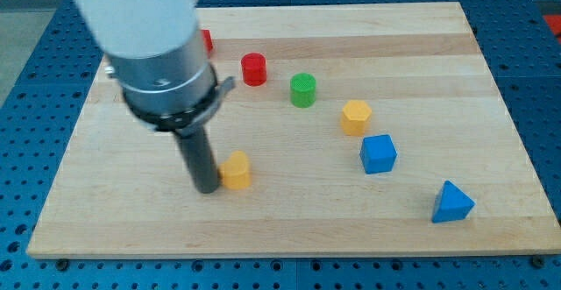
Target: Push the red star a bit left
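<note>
A red block (207, 40) peeks out from behind the arm near the view's top left; most of it is hidden, so I cannot tell its shape. A red cylinder (253, 68) stands to its right. My tip (208, 188) rests on the board well below both red blocks. It touches or nearly touches the left side of a yellow block (236, 169).
A green cylinder (303, 89), a yellow hexagon block (356, 116), a blue cube (379, 153) and a blue triangle block (452, 202) run diagonally toward the view's bottom right. The wooden board (421, 45) lies on a blue perforated table. The arm's body covers the board's upper left.
</note>
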Robot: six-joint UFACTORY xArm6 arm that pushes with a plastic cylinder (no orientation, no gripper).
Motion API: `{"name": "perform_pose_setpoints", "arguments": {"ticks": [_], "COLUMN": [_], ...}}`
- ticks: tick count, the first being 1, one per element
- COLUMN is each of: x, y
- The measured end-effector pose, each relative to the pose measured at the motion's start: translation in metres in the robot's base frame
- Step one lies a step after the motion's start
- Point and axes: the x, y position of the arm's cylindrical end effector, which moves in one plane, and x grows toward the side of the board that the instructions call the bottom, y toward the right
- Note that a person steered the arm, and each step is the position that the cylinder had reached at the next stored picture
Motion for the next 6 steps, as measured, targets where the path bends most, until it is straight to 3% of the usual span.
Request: {"name": "perform_pose_setpoints", "arguments": {"ticks": [1,2,3,6], "x": [-0.01,-0.018,-0.047,-0.16], "y": [0.015,-0.027,-0.057,-0.06]}}
